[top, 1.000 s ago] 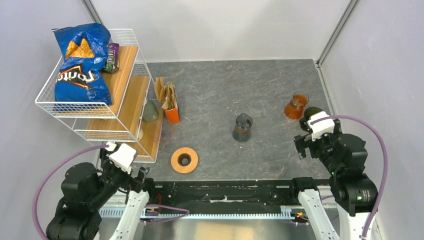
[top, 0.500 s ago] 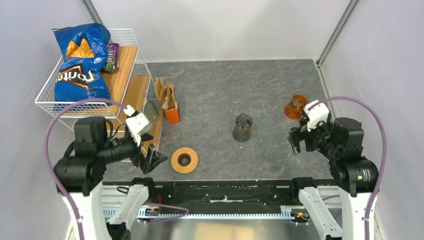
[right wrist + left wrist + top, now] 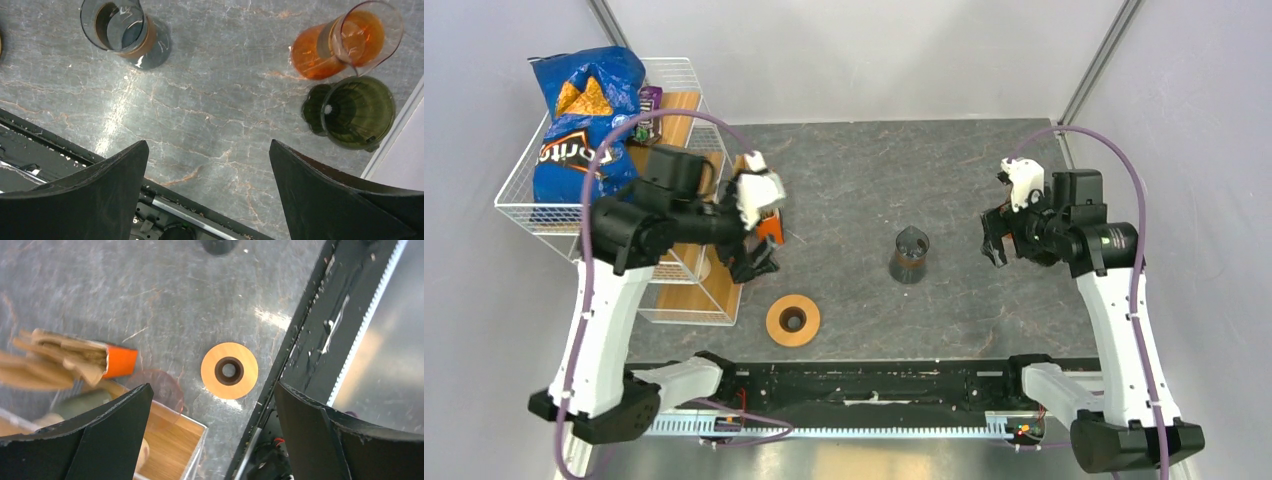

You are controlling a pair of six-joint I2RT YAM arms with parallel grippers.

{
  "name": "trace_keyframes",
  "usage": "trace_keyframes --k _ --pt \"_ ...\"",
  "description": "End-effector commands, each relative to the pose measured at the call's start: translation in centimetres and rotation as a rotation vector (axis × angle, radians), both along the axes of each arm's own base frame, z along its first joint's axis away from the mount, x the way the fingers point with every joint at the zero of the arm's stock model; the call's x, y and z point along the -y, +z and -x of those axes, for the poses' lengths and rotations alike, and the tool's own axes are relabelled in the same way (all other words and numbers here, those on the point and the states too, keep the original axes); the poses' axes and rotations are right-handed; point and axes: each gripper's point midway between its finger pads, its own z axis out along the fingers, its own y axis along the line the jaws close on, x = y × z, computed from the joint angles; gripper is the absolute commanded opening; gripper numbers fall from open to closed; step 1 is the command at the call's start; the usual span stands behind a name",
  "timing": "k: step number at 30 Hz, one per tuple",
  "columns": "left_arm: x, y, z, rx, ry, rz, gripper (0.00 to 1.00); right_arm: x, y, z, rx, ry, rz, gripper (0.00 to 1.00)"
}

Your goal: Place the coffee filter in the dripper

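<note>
Brown paper coffee filters (image 3: 55,357) stand in an orange holder (image 3: 120,361) next to the shelf; in the top view my left wrist partly covers the holder (image 3: 769,228). A dark green dripper (image 3: 357,112) stands by the right wall below an orange carafe (image 3: 345,45); in the top view my right arm hides both. My left gripper (image 3: 754,262) is open and empty, high over the table just in front of the filter holder (image 3: 211,387). My right gripper (image 3: 996,240) is open and empty, raised to the left of the dripper (image 3: 208,142).
A dark glass carafe (image 3: 909,255) stands mid-table, also in the right wrist view (image 3: 122,30). An orange wooden ring (image 3: 793,320) lies near the front edge. A wire shelf (image 3: 524,205) at the left holds a blue chips bag (image 3: 589,120). Black rail (image 3: 874,380) along the near edge.
Both arms have reached forward from the near edge. The left gripper moved up to the filter holder; the right gripper moved forward and left over the dripper and orange carafe.
</note>
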Motion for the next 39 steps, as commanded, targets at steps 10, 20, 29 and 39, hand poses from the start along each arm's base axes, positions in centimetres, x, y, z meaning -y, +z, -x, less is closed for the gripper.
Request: trace_keyframes --k 10,20,29,39 --pt "6.3 -0.8 -1.6 0.16 -0.085 -0.25 1.0 -0.8 6.1 -1.4 -0.027 0.021 -0.037 0.99" --pt "12.6 -2.0 -3.0 0.14 -0.089 -0.179 1.0 0.2 5.2 2.5 -0.151 -0.026 -0.002 0.99" --pt "10.4 -10.6 -1.2 0.109 -0.292 -0.387 0.99 0.8 3.2 3.2 -0.263 -0.013 0.031 0.99" --pt "3.5 -17.6 1.4 -0.118 -0.782 -0.687 0.97 -1.5 2.8 2.7 -0.341 0.073 -0.075 0.99"
